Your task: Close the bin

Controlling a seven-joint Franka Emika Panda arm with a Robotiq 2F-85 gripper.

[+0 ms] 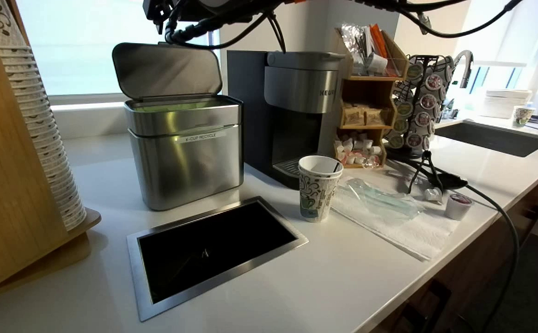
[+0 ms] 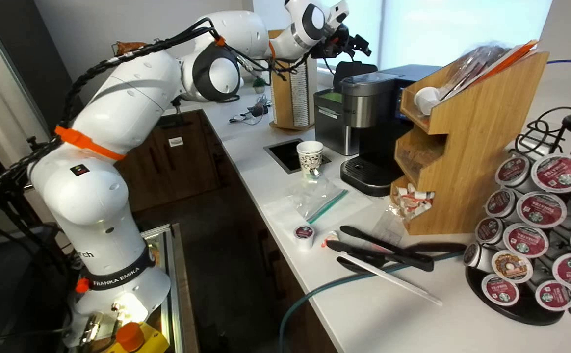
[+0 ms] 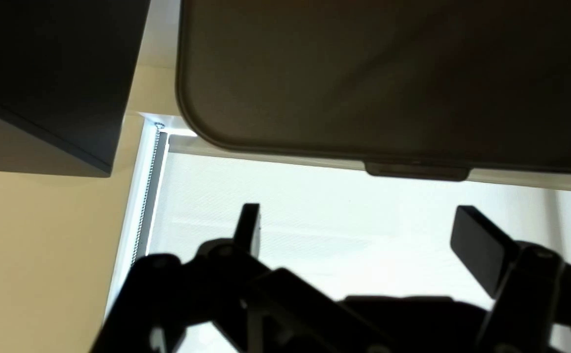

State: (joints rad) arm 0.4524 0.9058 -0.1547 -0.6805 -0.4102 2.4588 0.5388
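One steel bin [image 1: 190,166] with raised lid [image 1: 172,71], on the bench [image 1: 333,268] left of the coffee machine [image 1: 299,91]. Probably at the approach, with gripper [image 3: 356,215] wide and empty near the lid's top. Next, likely a nearward push from its far side.

On the surface [image 1: 338,273]: bin [image 1: 186,157], with raised lid [image 1: 169,71] along its back edge and jaws above. In an exterior view, has the window [image 1: 75,51] behind it, the coffee machine [image 1: 299,88] just to its right, and, farther right, the organizer [image 1: 371,92], then the pod carousel [image 1: 417,99]. Has the inset opening [image 1: 232,247] close in front, the stacked cups [image 1: 317,192] at its front right, the napkin [image 1: 412,238] farther that way with a bag [image 1: 384,199] on it, the cup holder [image 1: 19,185] to its left.
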